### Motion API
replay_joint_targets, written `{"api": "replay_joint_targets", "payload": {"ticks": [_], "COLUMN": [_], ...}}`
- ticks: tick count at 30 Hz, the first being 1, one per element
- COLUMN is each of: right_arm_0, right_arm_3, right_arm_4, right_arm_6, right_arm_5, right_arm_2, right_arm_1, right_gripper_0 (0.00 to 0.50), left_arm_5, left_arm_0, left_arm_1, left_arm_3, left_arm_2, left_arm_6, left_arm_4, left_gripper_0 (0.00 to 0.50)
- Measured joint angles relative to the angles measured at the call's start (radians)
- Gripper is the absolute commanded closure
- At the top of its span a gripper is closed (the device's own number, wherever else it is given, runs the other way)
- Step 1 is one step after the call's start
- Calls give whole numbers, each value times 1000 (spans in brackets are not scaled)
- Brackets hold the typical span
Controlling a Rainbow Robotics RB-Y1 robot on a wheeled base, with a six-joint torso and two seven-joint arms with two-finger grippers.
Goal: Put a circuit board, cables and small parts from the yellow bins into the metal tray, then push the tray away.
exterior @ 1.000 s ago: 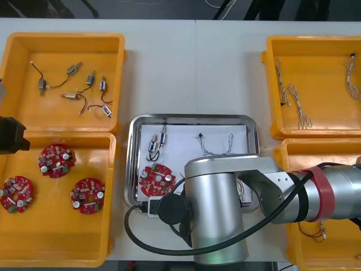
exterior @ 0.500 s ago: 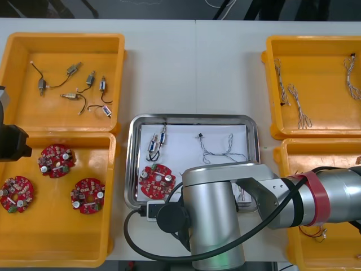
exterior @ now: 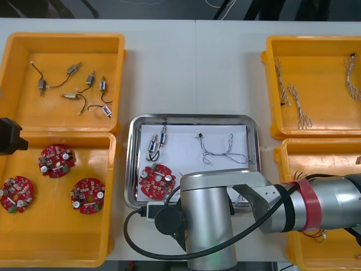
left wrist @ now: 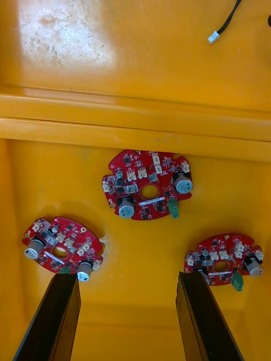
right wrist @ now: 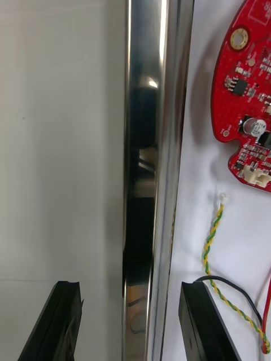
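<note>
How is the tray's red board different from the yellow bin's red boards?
The tray board lies alone on white, beside cables; the bin boards are three on yellow. The right gripper straddles the metal tray rim, open, by the tray board; the left gripper hangs open over the bin boards. All are round, red.

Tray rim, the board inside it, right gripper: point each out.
metal tray (right wrist: 141,169), right wrist view, its shiny rim.
circuit board (exterior: 156,181), front view, the board's centre.
right gripper (right wrist: 131,290), right wrist view, midway between its open fingertips.

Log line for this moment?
right gripper: open, astride metal tray rim | left gripper: open above yellow bin | tray holds circuit board, cables
</note>
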Motion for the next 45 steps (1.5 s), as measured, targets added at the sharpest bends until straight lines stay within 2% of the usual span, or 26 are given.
{"api": "replay_joint_targets", "payload": {"ticks": [23, 24, 25, 26, 27, 29, 32, 40, 45], "right_arm_0": [0, 0, 0, 0, 0, 0, 0, 0, 0], "right_arm_3": [27, 27, 27, 27, 27, 27, 27, 24, 21], "right_arm_4": [-1, -1, -1, -1, -1, -1, 0, 4, 7], "right_arm_6": [0, 0, 0, 0, 0, 0, 0, 0, 0], "right_arm_5": [-14, -14, -14, -14, -14, -14, -14, -14, -14], "right_arm_2": [0, 0, 0, 0, 0, 0, 0, 0, 0], "right_arm_1": [1, 1, 1, 1, 1, 1, 1, 1, 1], "right_gripper_0": [0, 14, 93, 138, 213, 258, 387, 492, 500], "left_arm_5": [-12, -13, -13, -13, -13, -13, -13, -13, -13], "left_arm_0": [0, 0, 0, 0, 0, 0, 0, 0, 0], "left_arm_1": [0, 0, 0, 0, 0, 0, 0, 0, 0], "left_arm_3": [0, 0, 0, 0, 0, 0, 0, 0, 0], "left_arm_2": [1, 1, 1, 1, 1, 1, 1, 1, 1], "left_arm_6": [0, 0, 0, 0, 0, 0, 0, 0, 0], "left_arm_4": [16, 17, 17, 17, 17, 17, 17, 18, 18], "left_gripper_0": [0, 0, 0, 0, 0, 0, 0, 0, 0]}}
